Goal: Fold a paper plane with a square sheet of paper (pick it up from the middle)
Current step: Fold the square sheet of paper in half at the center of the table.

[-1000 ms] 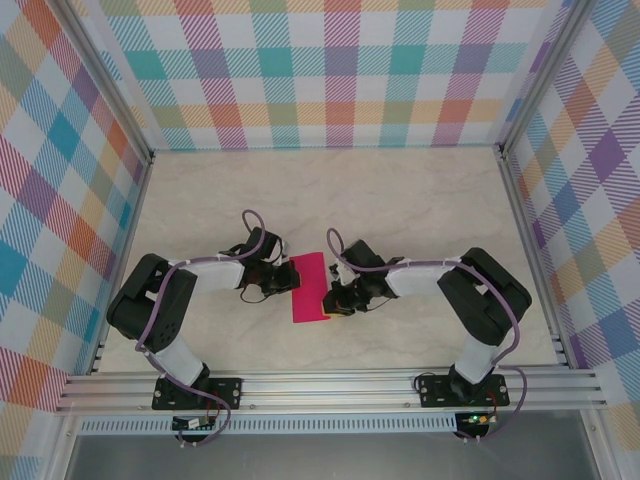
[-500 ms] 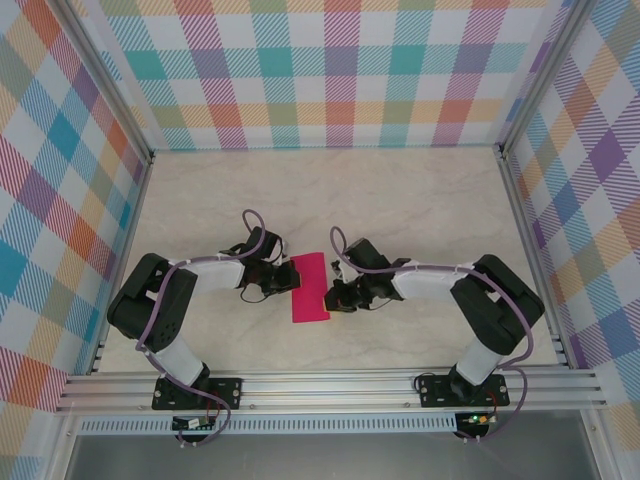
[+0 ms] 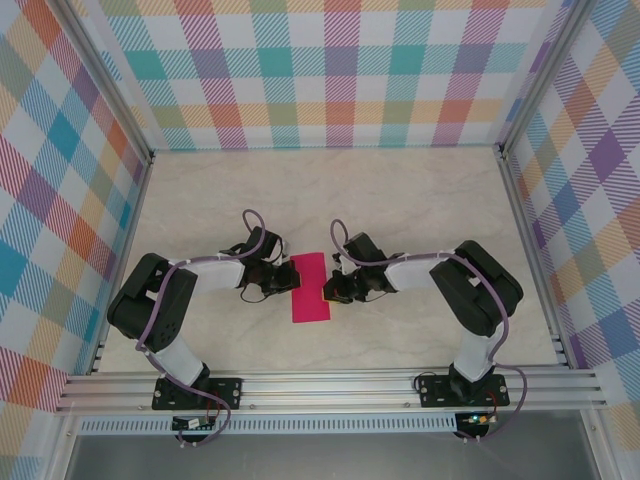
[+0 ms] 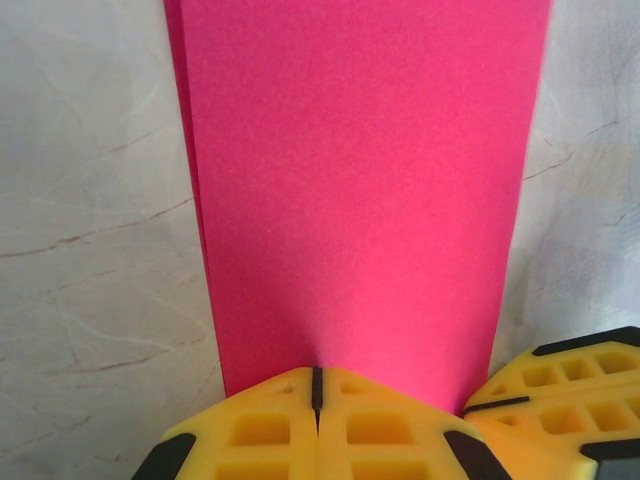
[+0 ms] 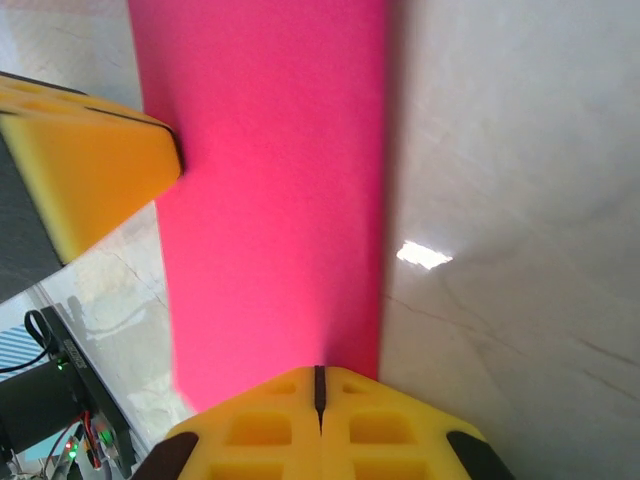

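My left gripper [image 3: 288, 276] sits at the 9 o'clock edge of the square sheet of paper [image 3: 310, 287]. My right gripper [image 3: 331, 293] sits at its 3 o'clock edge, a touch toward 4. The sheet lies flat near the middle of the table [image 3: 420, 200], folded into a narrow strip running from 12 to 6.

In each wrist view my pads are clenched together, with only a thin seam between them, right at the paper's rim. From this angle I cannot tell whether the paper's edge is nipped in that seam or merely pressed under the tips.

The first risk is slip. The marbled top looks smooth, and if one hand pushes harder than the other, the strip may skate or swivel and the crease will run crooked.

The second is the layers. In the left wrist view a sliver of the lower layer peeks out along the 9 o'clock side, so any sideways drag could widen that offset.

The third is crowding. My hands face each other just across the strip, and a careless inward move could knock fingertip against fingertip or buckle the paper between them.
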Action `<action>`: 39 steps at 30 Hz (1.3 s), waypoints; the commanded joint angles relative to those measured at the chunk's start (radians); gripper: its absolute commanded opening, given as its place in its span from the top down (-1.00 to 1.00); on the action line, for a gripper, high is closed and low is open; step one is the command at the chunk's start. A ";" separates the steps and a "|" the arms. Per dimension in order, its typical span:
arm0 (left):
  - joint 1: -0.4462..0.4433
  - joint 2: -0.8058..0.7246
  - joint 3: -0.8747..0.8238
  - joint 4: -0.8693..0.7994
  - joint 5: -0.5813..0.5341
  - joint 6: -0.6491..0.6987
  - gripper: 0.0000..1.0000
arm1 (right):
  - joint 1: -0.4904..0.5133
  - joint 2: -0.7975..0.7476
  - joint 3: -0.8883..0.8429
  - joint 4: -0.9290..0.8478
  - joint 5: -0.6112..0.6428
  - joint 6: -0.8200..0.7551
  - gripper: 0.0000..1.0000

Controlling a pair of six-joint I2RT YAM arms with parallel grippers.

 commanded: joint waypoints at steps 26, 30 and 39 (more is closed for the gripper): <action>-0.009 0.094 -0.051 -0.177 -0.116 0.037 1.00 | -0.075 0.141 0.173 -0.001 -0.025 0.042 0.87; -0.009 0.100 -0.050 -0.172 -0.113 0.034 1.00 | -0.080 0.092 0.237 -0.055 -0.016 0.013 0.83; -0.009 0.103 -0.051 -0.167 -0.110 0.032 1.00 | -0.133 0.179 0.334 -0.067 -0.022 0.020 0.82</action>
